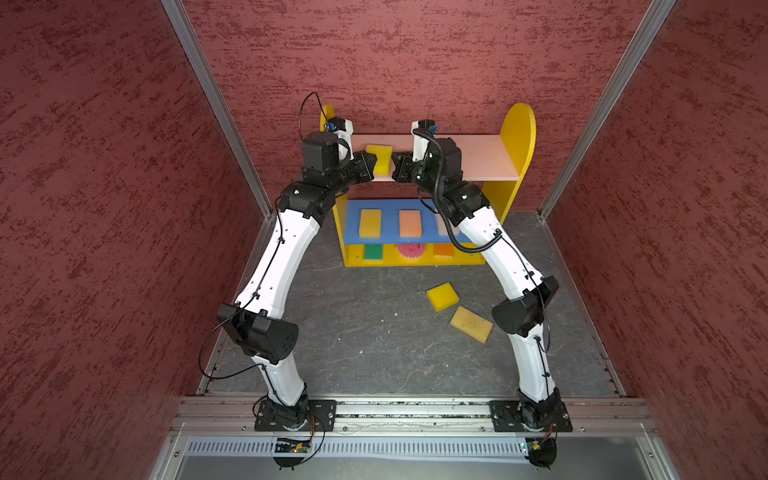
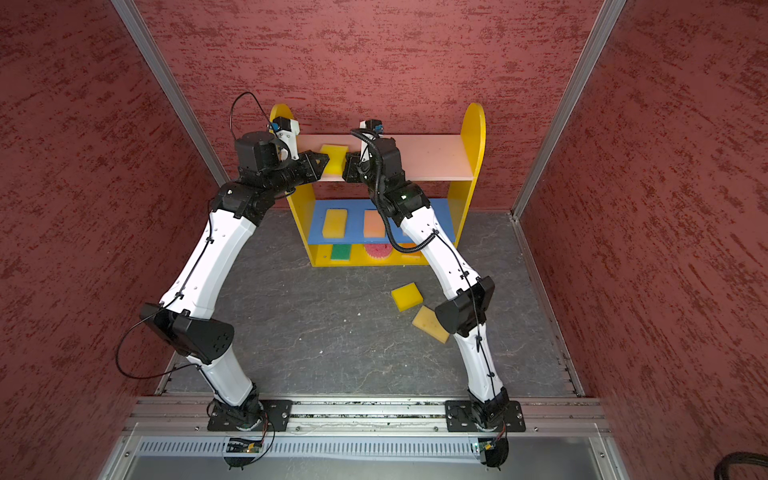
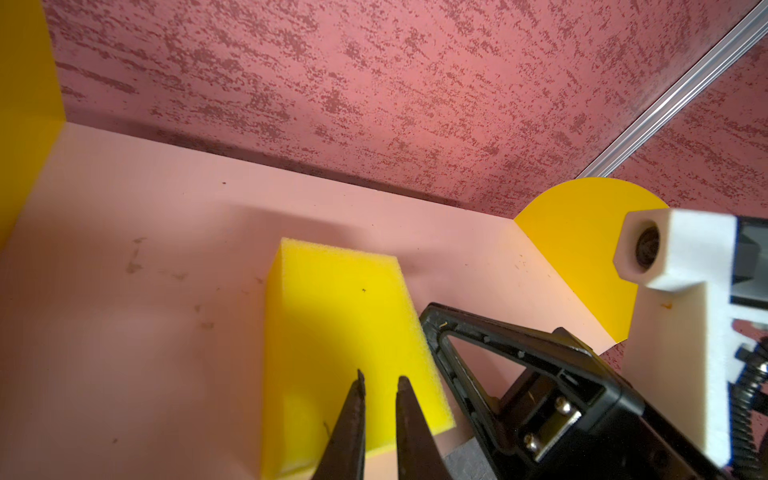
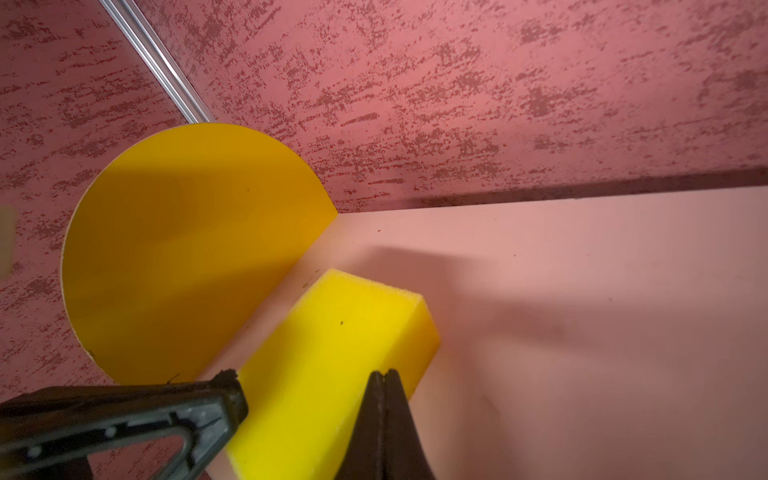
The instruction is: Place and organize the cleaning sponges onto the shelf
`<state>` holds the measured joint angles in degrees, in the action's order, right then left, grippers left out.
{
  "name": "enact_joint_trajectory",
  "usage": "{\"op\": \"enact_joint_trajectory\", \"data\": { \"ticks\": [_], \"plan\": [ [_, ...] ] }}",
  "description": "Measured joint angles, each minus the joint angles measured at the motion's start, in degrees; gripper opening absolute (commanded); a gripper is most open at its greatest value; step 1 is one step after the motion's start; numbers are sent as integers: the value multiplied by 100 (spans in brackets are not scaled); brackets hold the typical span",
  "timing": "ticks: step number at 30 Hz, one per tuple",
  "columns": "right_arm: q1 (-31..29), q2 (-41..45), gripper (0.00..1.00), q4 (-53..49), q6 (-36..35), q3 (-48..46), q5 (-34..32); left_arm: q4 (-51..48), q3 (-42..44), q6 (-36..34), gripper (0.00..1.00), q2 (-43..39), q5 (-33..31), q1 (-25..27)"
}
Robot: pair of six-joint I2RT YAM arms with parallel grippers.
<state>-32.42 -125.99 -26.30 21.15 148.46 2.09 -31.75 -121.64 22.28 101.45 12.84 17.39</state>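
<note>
Shelf (image 1: 517, 137): pink top board (image 1: 482, 160) carries one porous yellow foam block (image 1: 380, 158) towards its left, flanked by left fingers (image 3: 351, 424), a sliver apart, and right fingers (image 4: 374, 424), pressed together. Blue middle board (image 1: 390, 208): golden block (image 1: 370, 223), peach block (image 1: 410, 223). Bottom: green block (image 1: 373, 252), scalloped pink round (image 1: 410, 252), orange block (image 1: 444, 250). Desk (image 1: 353, 324): bright yellow block (image 1: 442, 296), tan block (image 1: 471, 323).

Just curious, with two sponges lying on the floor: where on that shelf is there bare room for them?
The pink top board is bare from the right gripper to the right side panel. Its left end is crowded: the left gripper faces it across a yellow sponge. The blue board and bottom board look full.
</note>
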Motion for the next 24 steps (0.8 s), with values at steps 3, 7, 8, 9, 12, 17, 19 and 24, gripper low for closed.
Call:
{"op": "enact_joint_trajectory", "data": {
  "ticks": [3,7,8,9,12,17,19,24],
  "plan": [
    [11,-94,1,-33,44,164,81,9,37,31,16,-33,7,-2],
    [39,-170,0,103,68,214,267,9,74,72,16,-85,22,0],
    [39,-184,0,142,68,214,286,9,74,87,17,-94,24,-2],
    [39,-190,0,160,68,214,302,9,74,92,17,-96,24,-2],
    [42,-195,0,166,68,214,310,13,74,107,18,-105,24,-2],
    [44,-195,1,164,66,214,304,11,42,125,21,-105,22,-2],
    [44,-195,1,164,66,214,295,4,-4,122,21,-105,22,-4],
    [44,-96,3,254,66,-2,258,4,2,105,20,-162,20,-15]
  ]
}}
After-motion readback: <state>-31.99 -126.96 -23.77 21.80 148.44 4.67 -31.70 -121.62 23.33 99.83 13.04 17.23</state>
